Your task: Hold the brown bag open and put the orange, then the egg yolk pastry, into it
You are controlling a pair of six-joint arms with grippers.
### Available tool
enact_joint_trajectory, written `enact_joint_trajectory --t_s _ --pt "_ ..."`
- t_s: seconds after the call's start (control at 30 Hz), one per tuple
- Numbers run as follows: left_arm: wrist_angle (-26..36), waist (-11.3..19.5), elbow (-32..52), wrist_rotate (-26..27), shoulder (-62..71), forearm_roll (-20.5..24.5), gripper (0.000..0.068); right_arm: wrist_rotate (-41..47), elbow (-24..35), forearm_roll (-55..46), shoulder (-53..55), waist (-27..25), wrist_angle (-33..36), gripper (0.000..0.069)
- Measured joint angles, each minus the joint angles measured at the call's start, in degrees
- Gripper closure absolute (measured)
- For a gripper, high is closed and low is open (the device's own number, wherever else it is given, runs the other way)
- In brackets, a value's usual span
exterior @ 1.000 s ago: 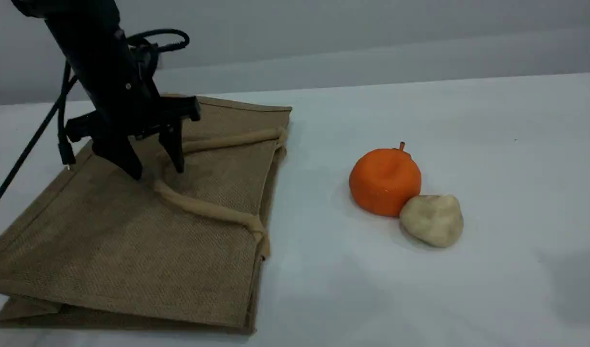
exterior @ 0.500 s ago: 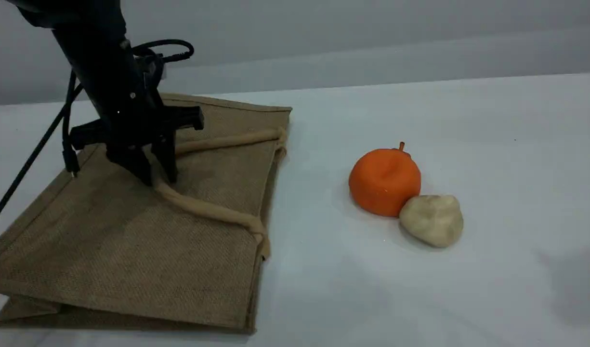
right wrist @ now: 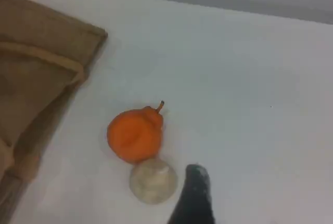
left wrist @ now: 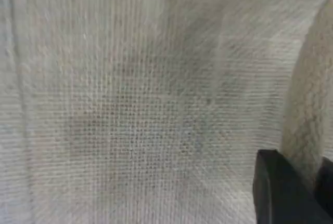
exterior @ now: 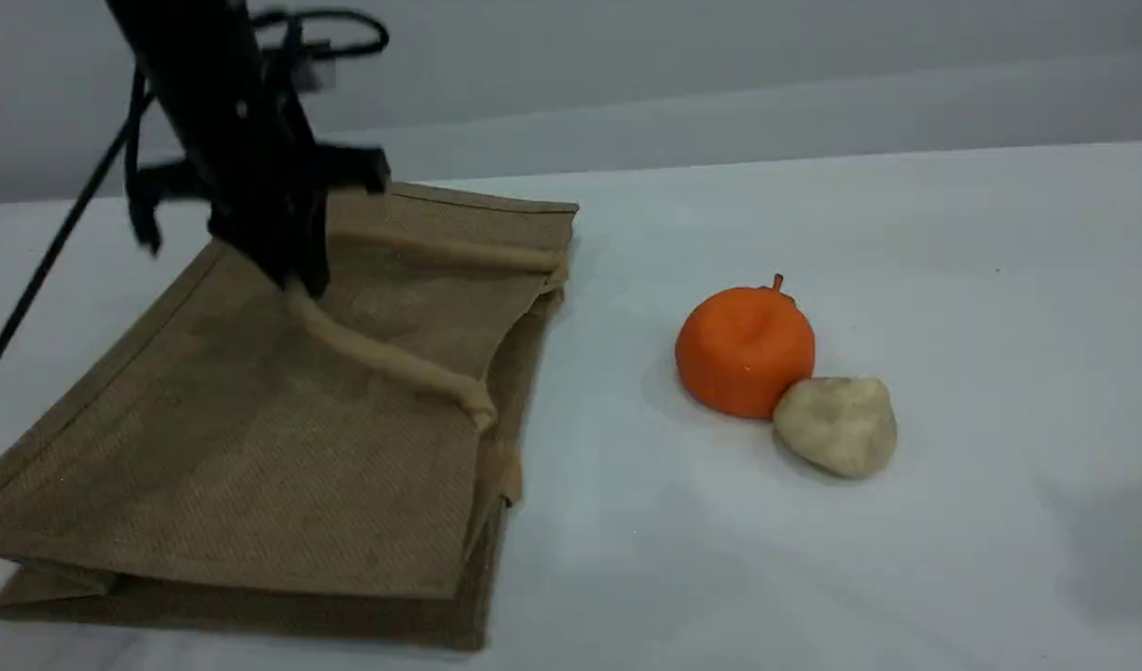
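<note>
brown bag [exterior: 254,466] lying, mouth apparently facing orange [exterior: 744,349]

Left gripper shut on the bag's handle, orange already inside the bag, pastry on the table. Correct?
No: the orange is on the table, against the egg yolk pastry, per the scene view. The left gripper is shut on the handle of the brown bag.

No writing or labels can be read anywhere.

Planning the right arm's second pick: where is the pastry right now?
In the scene view the pastry sits on the right half of the table, against the near right side of the orange, well apart from the bag on the left.
</note>
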Motion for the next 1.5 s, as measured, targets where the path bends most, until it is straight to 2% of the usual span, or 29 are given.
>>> enact_joint_trajectory --t_s 0.27,0.37,0.67,0.8,1.0,1.27,1.37,1.5 --pt "12.91 0.00 -13.64 6.75 -0.06 -0.50 0.0589 0.00 0.00 0.07 3.83 0.00 -2.12 0.0141" --pt "14.75 0.00 -17.70 8.98 -0.91 -2.08 0.0589 -0.19 0.02 0.07 7.10 0.00 -3.40 0.0141" --pt "15.37 0.00 -24.93 16.65 -2.86 -2.17 0.0589 -2.08 0.13 0.72 18.97 0.00 -7.05 0.0141" --pt "15.32 0.00 -28.64 20.58 -2.96 -5.75 0.0589 -5.18 0.13 3.16 23.50 0.00 -7.24 0.0141" --pt "15.20 0.00 -33.49 28.75 -2.96 -14.21 0.0589 -10.64 0.07 8.37 28.45 0.05 -7.68 0.0141" --pt "15.08 0.00 -33.84 41.06 -3.20 -25.39 0.0589 -15.55 0.07 11.94 30.52 0.05 -7.37 0.0141" --pt "15.08 0.00 -34.06 44.78 -3.46 -27.15 0.0589 -16.67 0.07 12.72 31.26 0.12 -7.37 0.0141" --pt "15.08 0.00 -34.06 48.70 -4.40 -27.22 0.0589 -17.18 0.07 12.84 32.90 1.76 -7.49 0.0141"
